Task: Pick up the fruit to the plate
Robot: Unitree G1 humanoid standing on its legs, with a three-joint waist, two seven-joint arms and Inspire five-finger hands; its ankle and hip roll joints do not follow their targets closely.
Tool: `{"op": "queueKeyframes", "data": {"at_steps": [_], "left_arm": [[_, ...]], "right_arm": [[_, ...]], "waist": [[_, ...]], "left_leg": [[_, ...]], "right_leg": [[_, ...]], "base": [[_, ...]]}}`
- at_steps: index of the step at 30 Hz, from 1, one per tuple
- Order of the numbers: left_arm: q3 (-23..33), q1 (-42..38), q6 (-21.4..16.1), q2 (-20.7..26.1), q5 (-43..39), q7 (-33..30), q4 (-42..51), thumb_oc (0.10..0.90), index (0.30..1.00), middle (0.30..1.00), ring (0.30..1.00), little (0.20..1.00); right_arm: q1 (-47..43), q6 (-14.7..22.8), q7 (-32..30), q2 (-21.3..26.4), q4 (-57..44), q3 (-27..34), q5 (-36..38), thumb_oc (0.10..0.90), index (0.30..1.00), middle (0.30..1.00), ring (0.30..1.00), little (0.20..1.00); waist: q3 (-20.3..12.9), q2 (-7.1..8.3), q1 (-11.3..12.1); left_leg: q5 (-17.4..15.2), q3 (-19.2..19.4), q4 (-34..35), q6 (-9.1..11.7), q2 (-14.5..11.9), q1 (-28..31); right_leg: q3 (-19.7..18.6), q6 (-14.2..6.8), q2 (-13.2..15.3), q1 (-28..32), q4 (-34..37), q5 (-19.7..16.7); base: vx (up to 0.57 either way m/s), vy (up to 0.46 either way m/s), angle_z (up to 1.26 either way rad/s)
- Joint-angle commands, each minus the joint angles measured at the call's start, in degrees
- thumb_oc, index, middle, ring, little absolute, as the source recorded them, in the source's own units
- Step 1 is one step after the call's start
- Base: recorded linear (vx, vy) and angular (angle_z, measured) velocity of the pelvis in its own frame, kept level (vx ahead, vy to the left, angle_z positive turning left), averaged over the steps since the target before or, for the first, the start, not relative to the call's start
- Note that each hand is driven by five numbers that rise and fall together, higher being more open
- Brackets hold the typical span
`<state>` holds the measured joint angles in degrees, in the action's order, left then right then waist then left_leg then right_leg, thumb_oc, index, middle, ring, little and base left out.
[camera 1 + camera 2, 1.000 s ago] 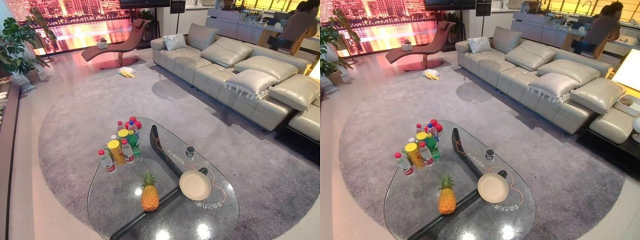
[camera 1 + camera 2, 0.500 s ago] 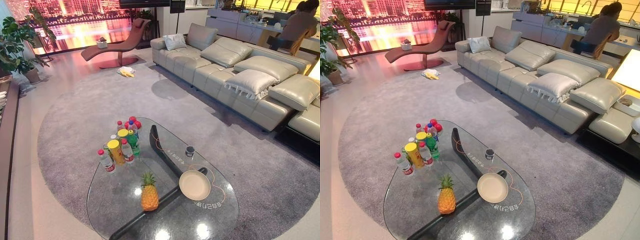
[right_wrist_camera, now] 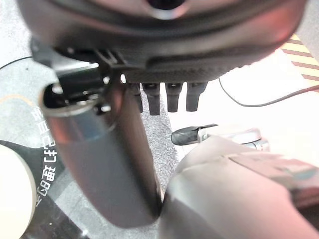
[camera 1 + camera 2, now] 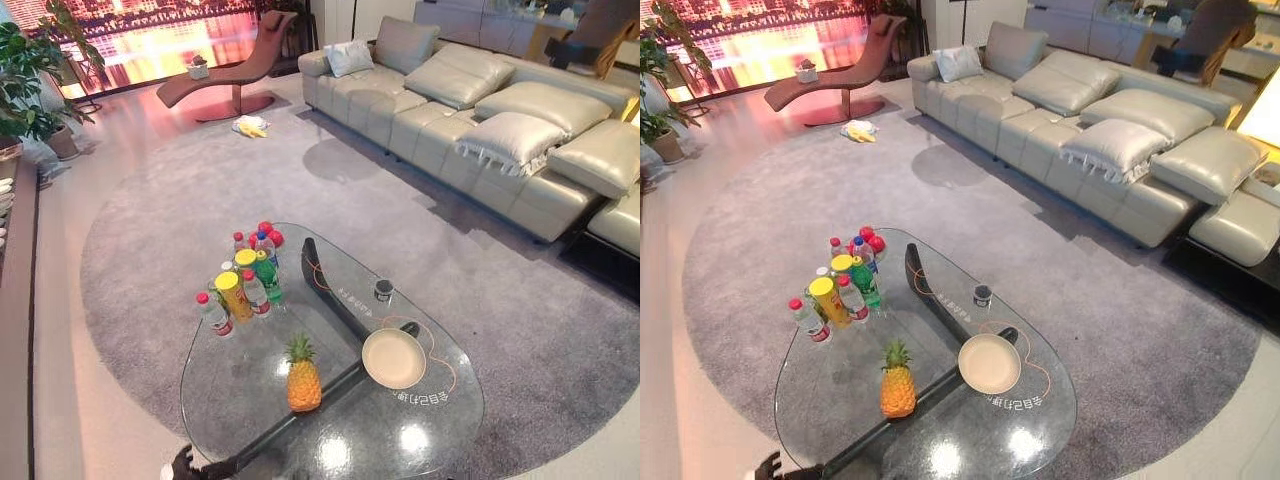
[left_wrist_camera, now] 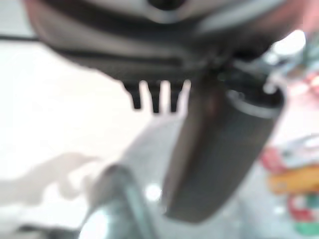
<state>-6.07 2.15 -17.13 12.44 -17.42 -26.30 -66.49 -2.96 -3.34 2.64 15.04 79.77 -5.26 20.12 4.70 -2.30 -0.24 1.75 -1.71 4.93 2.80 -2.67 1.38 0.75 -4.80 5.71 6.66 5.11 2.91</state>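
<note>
- Left hand (image 4: 182, 464) hangs low at the glass table's (image 4: 240, 375) near edge, fingers straight.
- Right hand (image 3: 164, 94) hangs with fingers straight, empty.
- Pineapple (image 4: 303, 376) stands beyond the left hand, well apart, beside the plate (image 4: 393, 358).

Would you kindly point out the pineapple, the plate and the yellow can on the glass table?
pineapple (image 4: 304, 384), left eye view, its orange body.
plate (image 4: 393, 358), left eye view, its centre.
yellow can (image 4: 232, 296), left eye view, its side.

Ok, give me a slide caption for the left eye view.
Pineapple stands upright on the glass table, apart from the empty plate; left hand at the table's near edge.
</note>
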Motion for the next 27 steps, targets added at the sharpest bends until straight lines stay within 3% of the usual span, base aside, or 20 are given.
{"op": "queueKeyframes", "data": {"at_steps": [1, 8, 10, 18, 22, 27], "left_arm": [[0.6, -7.1, -5.7, 3.3, 6.1, -7.4, 5.0, 0.800, 0.900, 0.900, 0.900, 0.900], [-1.9, -7.1, -3.3, 5.9, 13.4, -11.5, 23.7, 0.800, 0.900, 0.900, 0.900, 0.900], [-2.2, -7.2, -3.6, 6.5, 13.6, -11.4, 25.2, 0.800, 0.900, 0.900, 0.900, 0.900], [-6.3, -11.3, 1.6, 10.1, 7.7, -5.3, 39.0, 0.800, 0.900, 0.900, 0.900, 0.900], [-7.4, -13.6, 5.7, 11.9, -0.6, 0.9, 46.7, 0.800, 0.900, 0.900, 0.900, 0.900], [-7.6, -15.6, 7.5, 12.7, -5.0, 2.4, 51.7, 0.800, 0.900, 0.900, 0.900, 0.900]], "right_arm": [[0.1, -0.8, -0.3, 2.1, 4.1, -0.2, -4.3, 0.800, 0.900, 0.900, 0.900, 0.900], [1.1, 1.0, -0.3, 2.6, 2.3, 0.2, -2.7, 0.800, 0.900, 0.900, 0.900, 0.900], [1.1, 1.3, -0.2, 2.7, 2.1, 0.1, -2.6, 0.800, 0.900, 0.900, 0.900, 0.900], [-0.5, 1.6, -0.4, 3.2, 0.0, -1.8, -0.7, 0.800, 0.900, 0.900, 0.900, 0.900], [-1.0, 0.6, -0.7, 3.4, -3.4, -3.8, 0.6, 0.800, 0.900, 0.900, 0.900, 0.900], [-1.1, 0.7, -1.5, 3.1, -5.5, -4.9, 2.3, 0.800, 0.900, 0.900, 0.900, 0.900]], "waist": [[3.6, -0.16, 0.2], [6.0, -0.84, 0.7], [6.4, -0.91, 0.6], [10.0, -0.97, 0.2], [12.9, -0.17, -0.4], [15.2, 0.31, -0.8]], "left_leg": [[0.3, 3.3, -1.0, -0.8, 0.1, 1.9], [0.3, 2.2, -1.1, -1.2, 0.9, 0.6], [0.4, 2.2, -1.1, -1.2, 1.0, 0.4], [0.3, 2.4, -3.1, -1.4, 1.2, -1.8], [0.4, 3.2, -4.8, -1.6, 1.1, -3.6], [0.6, 3.6, -5.7, -1.8, 1.0, -5.0]], "right_leg": [[5.7, 0.9, 0.8, -3.5, -0.5, -7.2], [5.9, 1.3, 0.7, -4.8, -1.4, -6.9], [5.8, 1.3, 0.7, -5.1, -1.6, -6.8], [5.8, 1.7, 0.6, -6.7, -2.8, -6.5], [5.4, 1.9, 0.4, -8.0, -3.4, -6.8], [5.2, 1.9, 0.3, -9.2, -4.0, -7.1]], "base": [[-0.03, 0.032, 0.00], [-0.04, 0.008, 0.00], [-0.06, 0.003, 0.04], [-0.04, -0.009, 0.01], [-0.04, -0.034, -0.01], [-0.05, -0.022, 0.00]]}}
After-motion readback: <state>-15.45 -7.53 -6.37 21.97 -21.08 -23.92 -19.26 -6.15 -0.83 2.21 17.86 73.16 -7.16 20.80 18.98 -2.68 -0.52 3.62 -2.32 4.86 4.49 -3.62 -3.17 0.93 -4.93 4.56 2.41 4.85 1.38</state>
